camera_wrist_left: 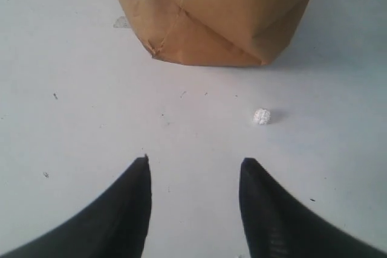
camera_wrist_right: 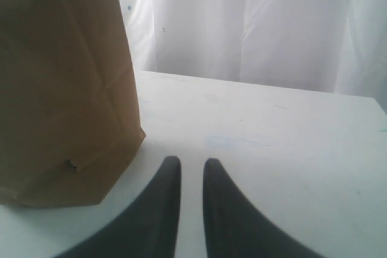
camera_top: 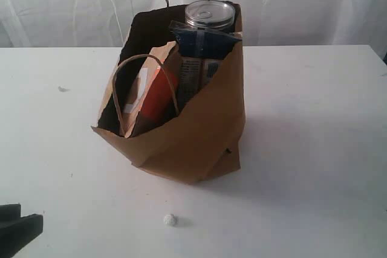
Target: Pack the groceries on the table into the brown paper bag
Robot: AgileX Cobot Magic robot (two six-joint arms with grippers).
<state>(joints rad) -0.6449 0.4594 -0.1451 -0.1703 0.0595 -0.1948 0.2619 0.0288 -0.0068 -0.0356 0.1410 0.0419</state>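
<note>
Bag (camera_top: pixel 199 137) stands mid-desk (camera_top: pixel 314 149), nearer the far edge. Its walls hide all but a can (camera_top: pixel 209 13) lid, a blue packet (camera_top: pixel 205 40) top and an orange-and-white item (camera_top: pixel 158 98) too covered to identify. Left jaws stand released and empty near a white crumb (camera_wrist_left: pixel 261 116); right jaws, parted by a slim gap, grasp nothing beside the bag.

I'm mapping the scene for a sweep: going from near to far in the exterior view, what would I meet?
small white crumb → brown paper bag → white curtain
</note>
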